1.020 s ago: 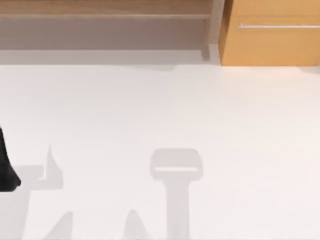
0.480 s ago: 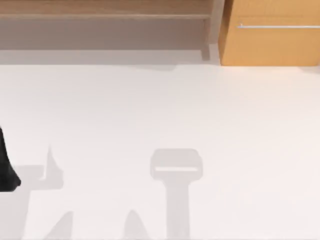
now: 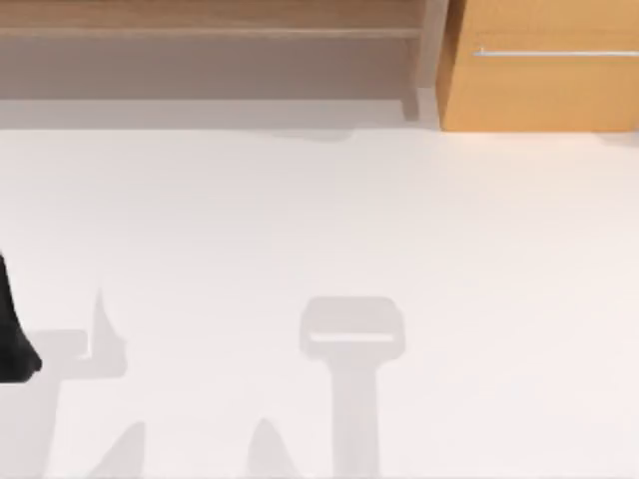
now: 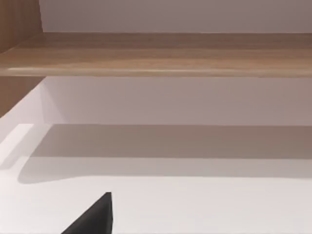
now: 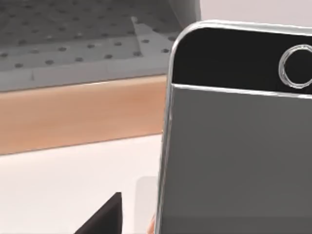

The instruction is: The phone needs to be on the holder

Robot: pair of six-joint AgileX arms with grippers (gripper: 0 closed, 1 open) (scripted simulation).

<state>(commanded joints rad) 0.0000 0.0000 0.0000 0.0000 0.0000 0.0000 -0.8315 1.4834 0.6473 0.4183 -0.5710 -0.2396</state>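
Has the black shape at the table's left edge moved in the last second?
No. In the top view the black shape sits in the same spot relative to the orange cabinet throughout.

Top view looks straight down on the white worktop (image 3: 319, 230). Left wrist view skims low across it toward a wooden shelf (image 4: 156, 53). Right wrist view sits tight against the phone (image 5: 239, 141).

Phone (image 5: 234, 146): black bezel, grey screen, silver edge. Table (image 3: 399, 220) white. Cabinet (image 3: 539, 90) orange.
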